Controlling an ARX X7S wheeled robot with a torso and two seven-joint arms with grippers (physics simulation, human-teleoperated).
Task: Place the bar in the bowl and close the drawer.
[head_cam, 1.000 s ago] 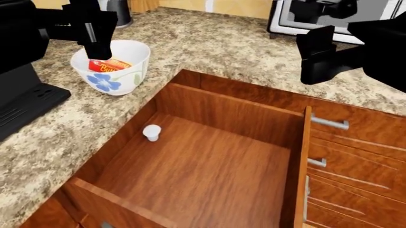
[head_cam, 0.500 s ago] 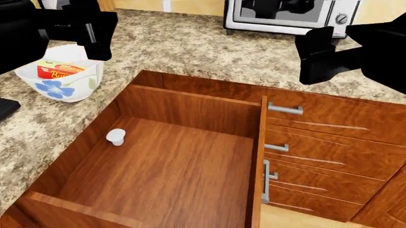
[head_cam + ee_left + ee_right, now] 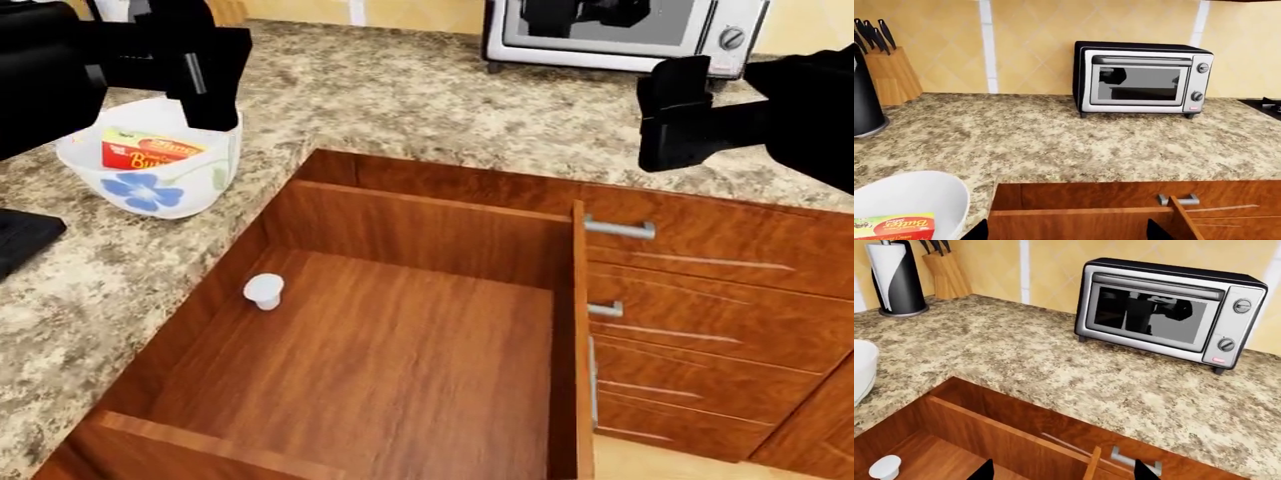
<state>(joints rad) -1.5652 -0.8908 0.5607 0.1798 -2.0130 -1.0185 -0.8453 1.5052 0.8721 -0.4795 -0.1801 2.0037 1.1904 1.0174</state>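
Granite tabletop (image 3: 441, 90) along a yellow tiled wall, toaster oven (image 3: 621, 30) at the back. Drawer (image 3: 387, 340) pulled fully open below the tabletop edge, deep wooden box, short metal handle on its front barely visible edge-on. Small white cap-like object (image 3: 263, 290) sits on the drawer floor near the drawer's left wall. Bowl (image 3: 160, 170) stands on the tabletop just left of the drawer's back corner; bar (image 3: 150, 150) lies inside the bowl, tilted against its wall, yellow top with red lettering up. Left gripper (image 3: 200, 75) hovers to the right of the bowl, apart from the bar, fingers spread and holding nothing. Right gripper (image 3: 681, 115) hangs in front of the tabletop by the drawer's right side, fingers parted, nothing between them. Knife block (image 3: 947, 270) and paper towel roll (image 3: 895, 277) stand at the wall, well left of the toaster oven.
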